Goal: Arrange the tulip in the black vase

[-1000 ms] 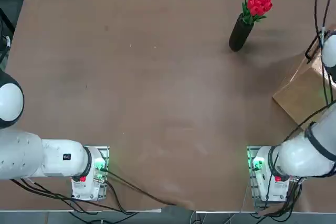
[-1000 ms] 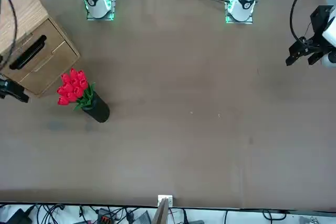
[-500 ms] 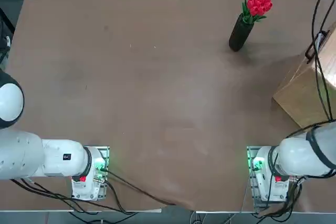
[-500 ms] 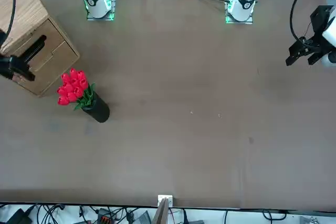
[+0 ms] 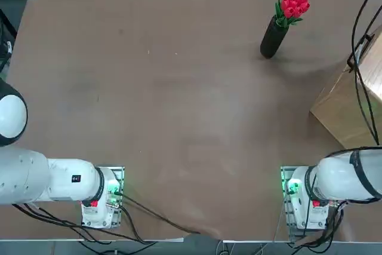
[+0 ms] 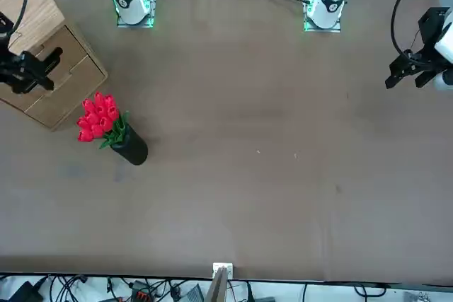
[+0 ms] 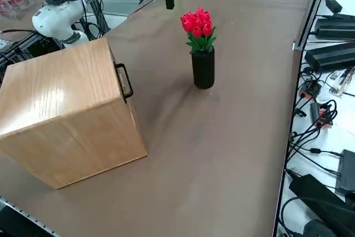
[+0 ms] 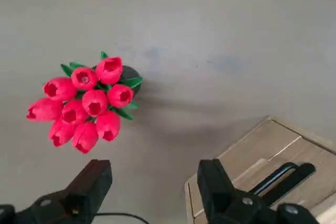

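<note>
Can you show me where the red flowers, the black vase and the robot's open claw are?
tulip [image 7: 197, 25], right side view, red buds.
black vase [image 7: 203, 68], right side view, its side wall.
right gripper [image 8: 152, 187], right wrist view, gap between open fingers.

Brown table [image 5: 155, 88], wooden drawer cabinet [image 7: 66, 115] with black handle [image 7: 124, 80], cables [image 7: 319, 115] alongside

tulip [image 6: 98, 119] stands in black vase [image 6: 129, 150] beside wooden cabinet [image 6: 44, 68].
</note>
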Robot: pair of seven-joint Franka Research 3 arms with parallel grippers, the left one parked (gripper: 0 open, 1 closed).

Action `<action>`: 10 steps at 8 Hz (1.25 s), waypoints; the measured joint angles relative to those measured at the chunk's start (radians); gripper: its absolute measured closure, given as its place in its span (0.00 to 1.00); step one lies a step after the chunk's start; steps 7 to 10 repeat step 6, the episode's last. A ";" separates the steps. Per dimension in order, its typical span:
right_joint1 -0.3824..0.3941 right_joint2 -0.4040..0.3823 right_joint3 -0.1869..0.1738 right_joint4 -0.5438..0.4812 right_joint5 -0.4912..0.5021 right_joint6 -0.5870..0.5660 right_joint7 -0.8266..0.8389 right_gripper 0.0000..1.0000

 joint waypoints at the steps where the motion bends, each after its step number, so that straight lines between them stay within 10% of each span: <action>1: 0.009 -0.007 0.000 -0.008 0.000 0.001 -0.003 0.00; 10: 0.025 -0.008 -0.006 -0.013 0.000 0.000 -0.004 0.00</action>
